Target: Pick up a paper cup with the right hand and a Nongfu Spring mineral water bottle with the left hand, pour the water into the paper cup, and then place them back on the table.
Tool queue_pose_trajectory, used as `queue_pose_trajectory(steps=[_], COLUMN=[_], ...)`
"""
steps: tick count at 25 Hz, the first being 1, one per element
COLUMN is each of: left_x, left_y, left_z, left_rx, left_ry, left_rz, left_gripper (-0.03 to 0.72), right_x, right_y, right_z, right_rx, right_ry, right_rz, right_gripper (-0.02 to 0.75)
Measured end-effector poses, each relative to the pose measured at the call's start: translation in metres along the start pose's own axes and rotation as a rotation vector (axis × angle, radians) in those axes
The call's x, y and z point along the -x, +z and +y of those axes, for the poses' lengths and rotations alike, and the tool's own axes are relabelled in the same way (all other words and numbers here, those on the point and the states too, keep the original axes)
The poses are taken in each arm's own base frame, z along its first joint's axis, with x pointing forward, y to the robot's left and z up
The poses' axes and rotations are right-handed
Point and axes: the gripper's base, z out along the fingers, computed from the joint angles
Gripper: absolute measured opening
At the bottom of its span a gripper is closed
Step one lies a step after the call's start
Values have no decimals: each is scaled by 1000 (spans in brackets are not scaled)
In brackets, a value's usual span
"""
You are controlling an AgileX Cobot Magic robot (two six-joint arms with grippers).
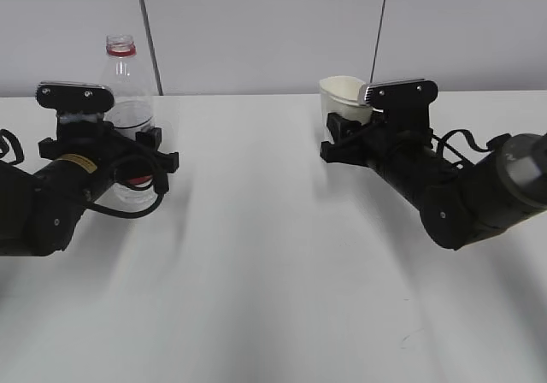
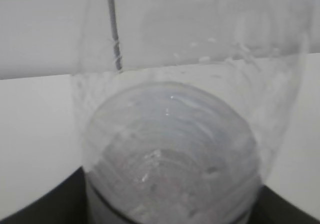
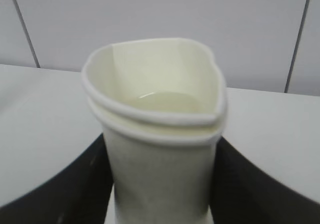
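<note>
**Cup and bottle both gripped near the back edge**

The left gripper [image 1: 128,156] is clamped on the bottle [image 1: 128,101] at back left of the table [image 1: 273,272]; clear, slick plastic, best held mid-body. The right gripper [image 1: 346,135] squeezes the cup [image 3: 155,134] at back right, denting its thin, light rim.

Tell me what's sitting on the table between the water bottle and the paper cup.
Nothing. In the exterior view, the stretch of white table between the bottle and the paper cup is bare.

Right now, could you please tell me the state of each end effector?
Left end effector: closed on the water bottle.
Right end effector: closed on the paper cup.
</note>
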Motion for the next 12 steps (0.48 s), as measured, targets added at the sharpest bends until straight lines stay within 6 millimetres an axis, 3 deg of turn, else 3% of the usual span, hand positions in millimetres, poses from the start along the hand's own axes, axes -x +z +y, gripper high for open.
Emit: queue_pose_trajectory(steps=[12], left_x=[0], left_y=[0], left_z=[-1], left_rx=[-13], left_ry=[10], left_rz=[-1], left_gripper=[394], right_x=[-47], right_y=[2], right_z=[-5], right_rx=[-36], right_ry=[0], right_rz=[-9], right_gripper=[403])
